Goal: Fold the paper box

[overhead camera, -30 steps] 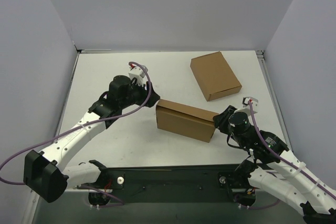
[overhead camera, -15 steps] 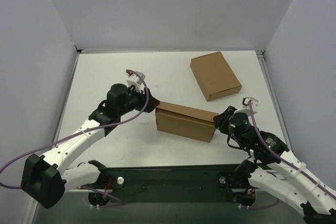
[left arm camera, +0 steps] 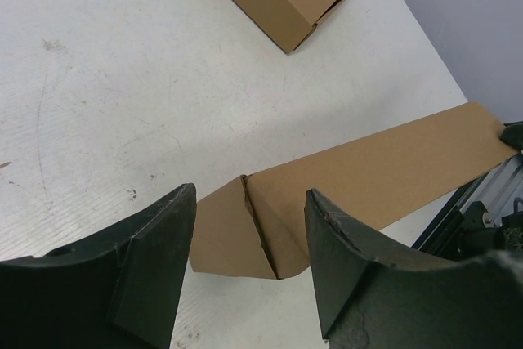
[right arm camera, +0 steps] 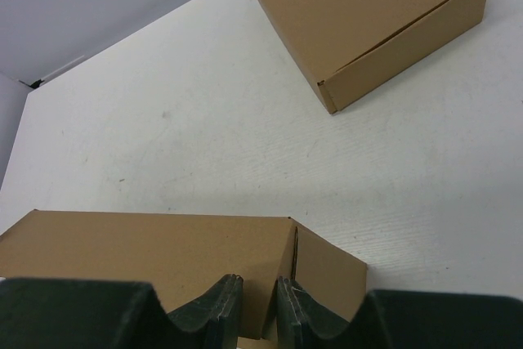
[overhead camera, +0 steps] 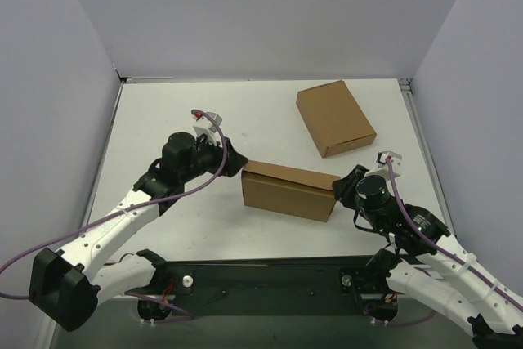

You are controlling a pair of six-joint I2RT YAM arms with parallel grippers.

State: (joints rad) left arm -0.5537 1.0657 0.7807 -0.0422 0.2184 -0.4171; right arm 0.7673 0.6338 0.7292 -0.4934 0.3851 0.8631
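The die-cut brown kraft cardboard paper box (overhead camera: 286, 192) lay on the white table (overhead camera: 180, 112) near its centre. It was partly formed, and its long axis ran from about 10 o'clock to 4 o'clock in the top view.

The right gripper (overhead camera: 339, 188) sat at the 3 o'clock end of the paper box. In the right wrist view, its jaws stood nearly together. A thin cardboard edge of the paper box (right arm camera: 147, 251) lay in the narrow gap between them, so the right gripper (right arm camera: 253, 292) was clamped on that edge.

The left gripper (overhead camera: 234, 161) was positioned just beside the 10 o'clock corner of the paper box. Its jaws stood well apart and held nothing. In the left wrist view, an angled end flap of the paper box (left arm camera: 368, 169) showed through the gap of the left gripper (left arm camera: 251, 202). Contact with either finger could not be confirmed.

A closed brown rectangular cardboard carton (overhead camera: 335, 118) lay flat at about 1 o'clock from the paper box, well apart from it.
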